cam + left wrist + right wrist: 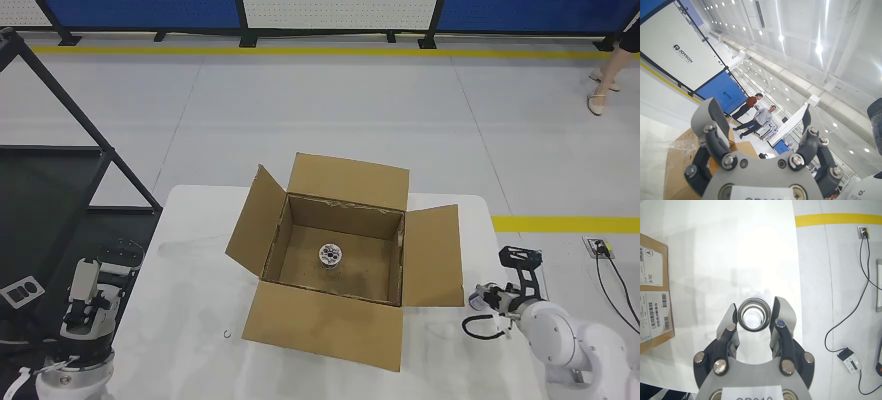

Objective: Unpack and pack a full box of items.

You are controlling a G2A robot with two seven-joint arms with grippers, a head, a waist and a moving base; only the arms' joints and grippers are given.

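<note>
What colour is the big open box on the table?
Brown: the box is plain cardboard. The top view shows it best.

From my screen the box (340, 325) is plain brown cardboard, with white labels (653, 308) covered in black barcodes on one flap. The little round item (330, 255) inside looks black and white, kinda speckled, can't make out more. Table (190, 300) is white. The cup (745, 313) is shiny silver metal. Right gripper (755, 305) is light grey and black. Left gripper (761, 103) is the same grey, with black pads (719, 117) in a fine dotted texture. Floor (829, 275) is pale grey with a yellow stripe (838, 219).
</note>
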